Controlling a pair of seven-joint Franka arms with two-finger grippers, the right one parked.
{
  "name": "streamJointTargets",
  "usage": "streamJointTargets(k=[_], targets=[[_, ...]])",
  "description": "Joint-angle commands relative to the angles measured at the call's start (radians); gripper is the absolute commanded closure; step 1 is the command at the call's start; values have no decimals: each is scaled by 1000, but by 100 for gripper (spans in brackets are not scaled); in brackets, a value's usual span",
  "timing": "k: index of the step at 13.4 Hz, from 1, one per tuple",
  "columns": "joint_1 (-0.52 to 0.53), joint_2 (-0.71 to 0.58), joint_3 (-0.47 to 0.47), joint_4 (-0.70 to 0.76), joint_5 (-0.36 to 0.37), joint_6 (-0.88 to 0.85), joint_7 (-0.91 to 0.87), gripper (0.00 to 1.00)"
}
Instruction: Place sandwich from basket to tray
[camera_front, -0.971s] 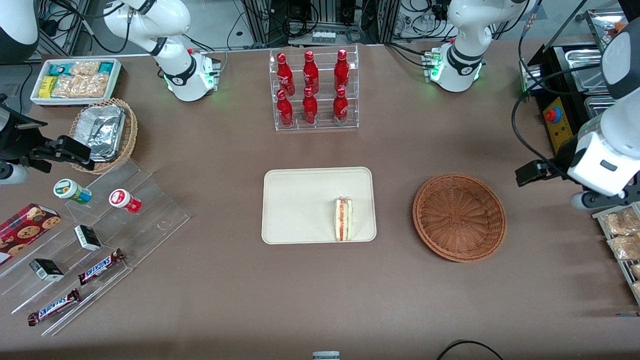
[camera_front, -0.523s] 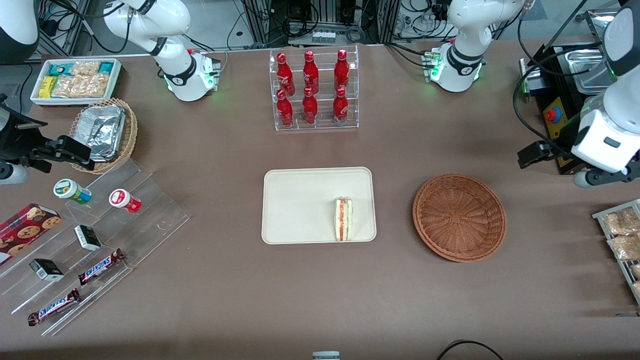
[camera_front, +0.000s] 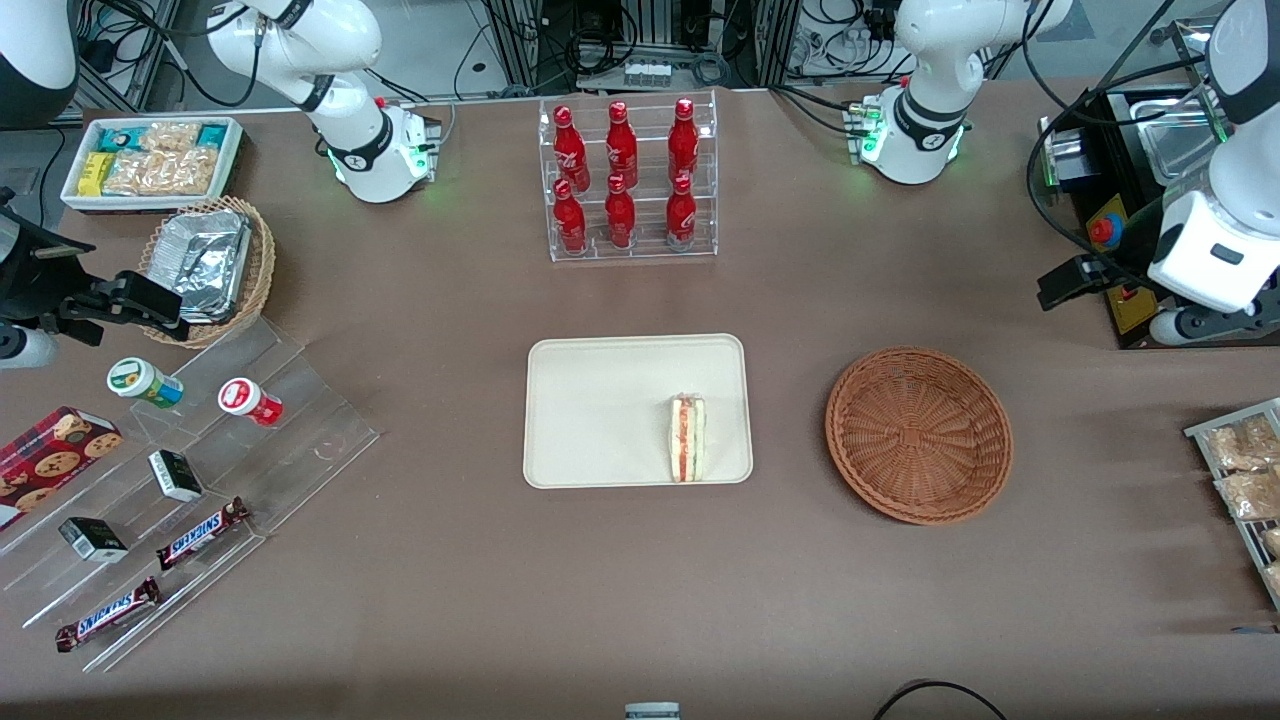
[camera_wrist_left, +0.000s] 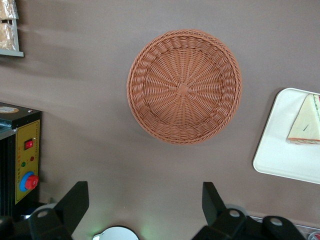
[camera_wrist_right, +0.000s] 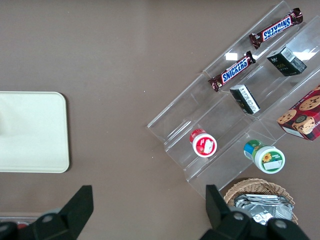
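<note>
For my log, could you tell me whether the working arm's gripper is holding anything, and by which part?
Nothing is held. The gripper is open and empty, above the table near the round reddish-brown wicker basket; the wrapped triangular sandwich lies on the cream-white rectangular tray.

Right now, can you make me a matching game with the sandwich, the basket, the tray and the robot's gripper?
Things:
1. sandwich
2. basket
3. tray
4. gripper

States:
A. round, woven, nothing in it
B. open, up above the table, near the working arm's end
C. lying on the tray
D. flat, cream-white, holding the sandwich

Pairs: 1-C, 2-A, 3-D, 4-B
</note>
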Motion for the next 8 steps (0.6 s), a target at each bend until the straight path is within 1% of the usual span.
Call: streamJointTargets(k=[1,6,8], targets=[[-66,-50,51,-47,-13,13,11,0],[-97,-53,65,-20,-13,-26,11,0],[-97,-55,65,12,-15,-85,15,0]])
